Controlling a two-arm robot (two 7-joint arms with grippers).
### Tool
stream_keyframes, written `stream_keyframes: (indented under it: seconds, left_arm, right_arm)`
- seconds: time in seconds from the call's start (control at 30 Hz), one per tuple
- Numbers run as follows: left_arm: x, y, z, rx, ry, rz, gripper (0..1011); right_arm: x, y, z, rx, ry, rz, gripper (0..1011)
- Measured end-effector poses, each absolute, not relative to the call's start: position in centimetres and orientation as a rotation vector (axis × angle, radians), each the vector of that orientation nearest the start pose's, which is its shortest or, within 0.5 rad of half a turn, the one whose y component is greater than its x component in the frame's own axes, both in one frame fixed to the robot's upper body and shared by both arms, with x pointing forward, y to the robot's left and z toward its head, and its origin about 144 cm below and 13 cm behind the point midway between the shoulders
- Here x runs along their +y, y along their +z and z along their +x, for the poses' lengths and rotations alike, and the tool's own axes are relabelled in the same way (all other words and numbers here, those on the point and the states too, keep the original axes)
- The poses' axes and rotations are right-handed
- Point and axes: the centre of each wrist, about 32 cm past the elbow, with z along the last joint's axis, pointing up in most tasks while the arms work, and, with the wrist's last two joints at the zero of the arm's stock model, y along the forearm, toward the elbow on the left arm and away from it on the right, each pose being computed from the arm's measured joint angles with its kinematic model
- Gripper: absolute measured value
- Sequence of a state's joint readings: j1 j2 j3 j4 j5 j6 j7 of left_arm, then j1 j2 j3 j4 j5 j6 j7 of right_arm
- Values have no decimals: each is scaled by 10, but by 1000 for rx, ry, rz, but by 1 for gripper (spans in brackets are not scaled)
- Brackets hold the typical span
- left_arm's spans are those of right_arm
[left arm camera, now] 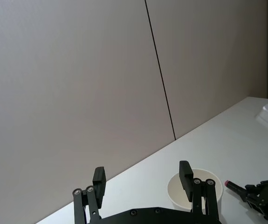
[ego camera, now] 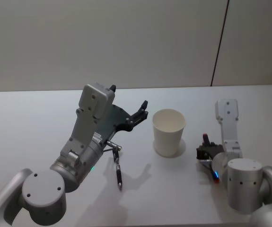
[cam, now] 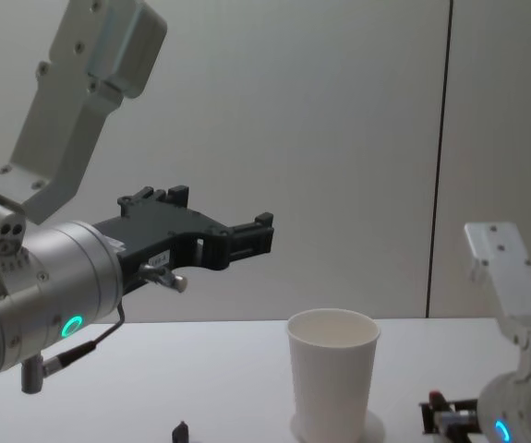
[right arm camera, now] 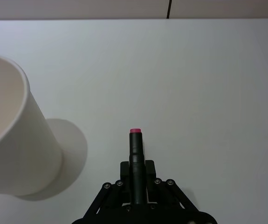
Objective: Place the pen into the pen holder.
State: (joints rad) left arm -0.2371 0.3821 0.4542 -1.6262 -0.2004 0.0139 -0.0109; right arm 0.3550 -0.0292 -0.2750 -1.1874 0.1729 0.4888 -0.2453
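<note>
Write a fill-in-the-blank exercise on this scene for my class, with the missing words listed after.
The right tool is shut on a ____. The left tool, raised off the table, is empty and ____. The pen holder stands ____ the two tools. A second pen lies flat on the table, on the robot's ____ side of the pen holder.
Missing words: pen; open; between; left.

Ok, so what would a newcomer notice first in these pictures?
A white paper cup stands upright in the middle of the table. On its left, the left pincer hangs open, raised above the cup's rim; on its right, held low, the right pincer is shut on a pink-tipped pen.
</note>
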Motion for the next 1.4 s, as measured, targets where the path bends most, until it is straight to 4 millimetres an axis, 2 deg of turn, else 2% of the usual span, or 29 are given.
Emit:
stream_keyframes:
  seconds: [0.7,1.4]
  left_arm:
    - [198,1204,492,-268,1124,61,1004]
    - [198,1204,492,-268,1124,61,1004]
  right_arm:
    - [-143,1172,537,217,-1461,-229,181]
    - [-165,1184,531,-16,-1275,49,181]
